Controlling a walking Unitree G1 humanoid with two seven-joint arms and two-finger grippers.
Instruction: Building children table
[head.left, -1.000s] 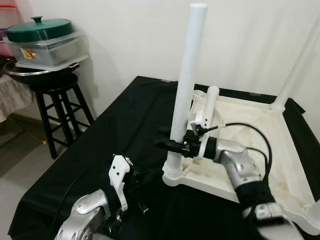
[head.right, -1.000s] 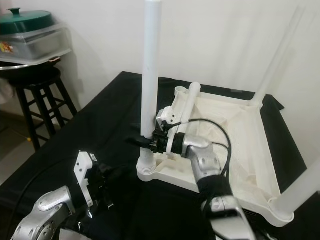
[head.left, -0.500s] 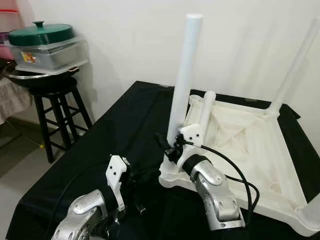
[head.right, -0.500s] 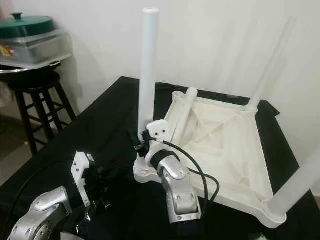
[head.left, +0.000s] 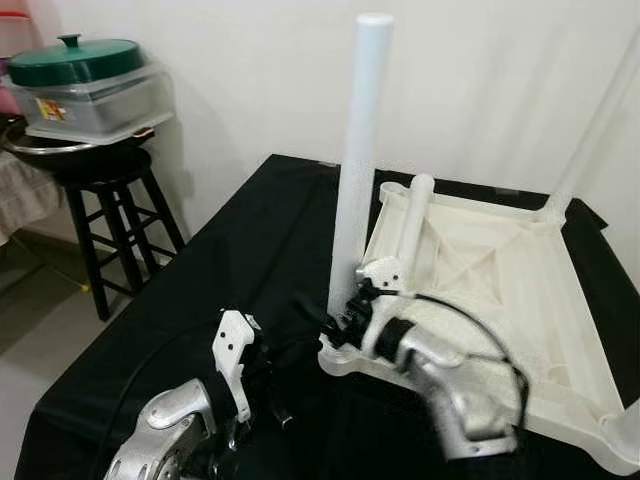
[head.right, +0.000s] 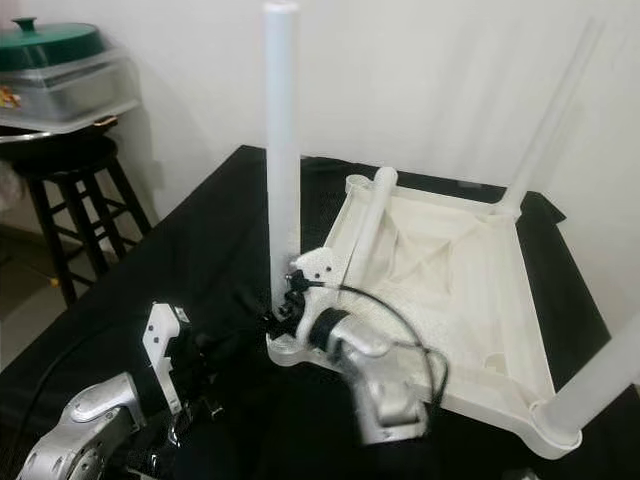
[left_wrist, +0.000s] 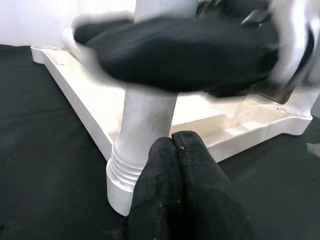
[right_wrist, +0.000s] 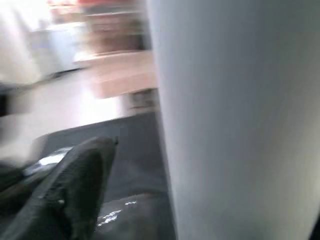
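The white children's table (head.left: 500, 270) lies upside down on a black cloth (head.left: 250, 250). A white leg (head.left: 355, 170) stands upright in its near left corner socket (left_wrist: 122, 180). My right gripper (head.left: 338, 325) is partway up that leg, right against it; in the right wrist view the leg (right_wrist: 235, 120) is close up and blurred. My left gripper (left_wrist: 172, 142) is held above the cloth just in front of the socket, shut and holding nothing. A loose leg (head.left: 412, 225) lies across the underside. Two more legs (head.left: 592, 120) (head.right: 600, 385) stand at right-hand corners.
A black stool (head.left: 110, 210) stands off the table's left side, bearing a pan and a green-lidded container (head.left: 90, 85). A white wall runs close behind the table. The cloth's left edge drops to the floor (head.left: 40, 330).
My right gripper has slid a little down the upright leg, and the arm has swung round toward me. The left gripper has stayed put.
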